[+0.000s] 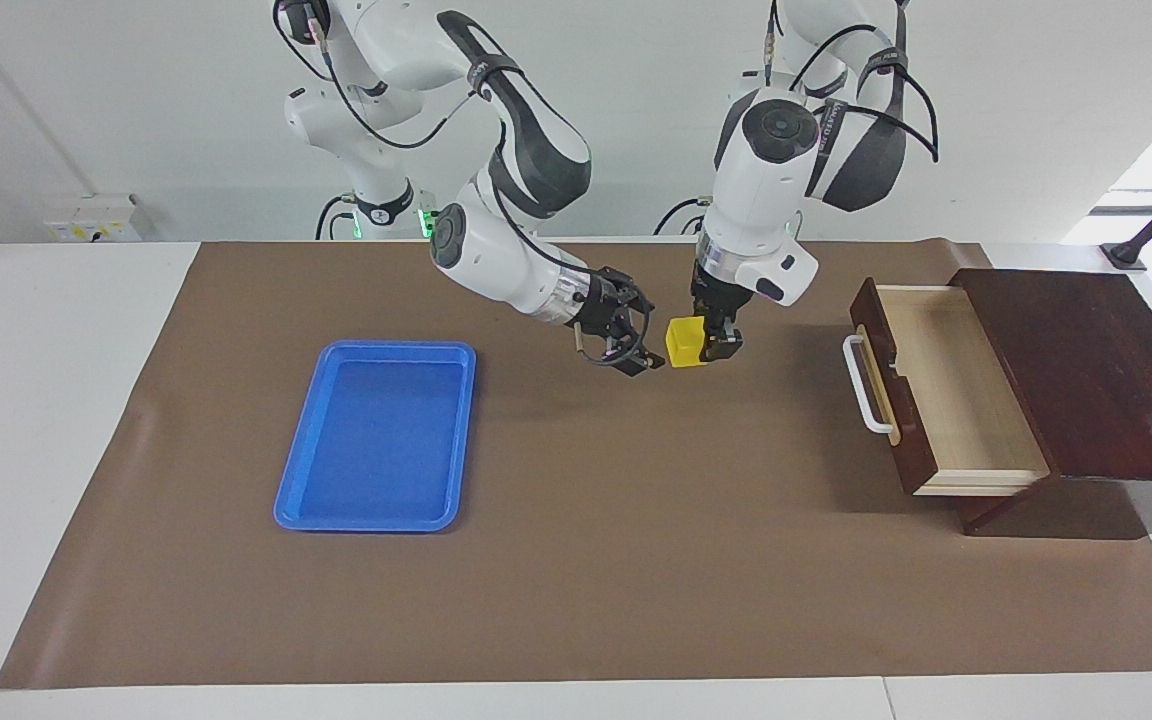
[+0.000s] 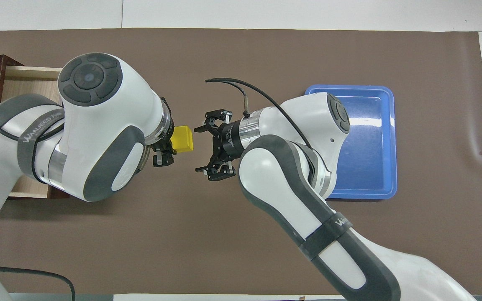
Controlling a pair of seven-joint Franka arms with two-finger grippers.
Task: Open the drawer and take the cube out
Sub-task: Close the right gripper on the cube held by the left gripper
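Note:
The yellow cube (image 1: 683, 343) (image 2: 183, 138) hangs above the brown mat, with my left gripper (image 1: 714, 345) (image 2: 166, 147) shut on it from above. My right gripper (image 1: 642, 338) (image 2: 199, 149) is open and turned sideways toward the cube, its fingertips just short of the cube's free side. The drawer (image 1: 941, 390) (image 2: 23, 85) stands pulled out of its dark wooden box (image 1: 1086, 370) at the left arm's end of the table. Its pale inside shows nothing, and its white handle (image 1: 868, 385) faces the cube.
A flat blue tray (image 1: 381, 440) (image 2: 370, 159) lies on the mat toward the right arm's end, with nothing in it. The brown mat (image 1: 636, 560) covers most of the white table. My right arm's wrist hangs over the tray's edge in the overhead view.

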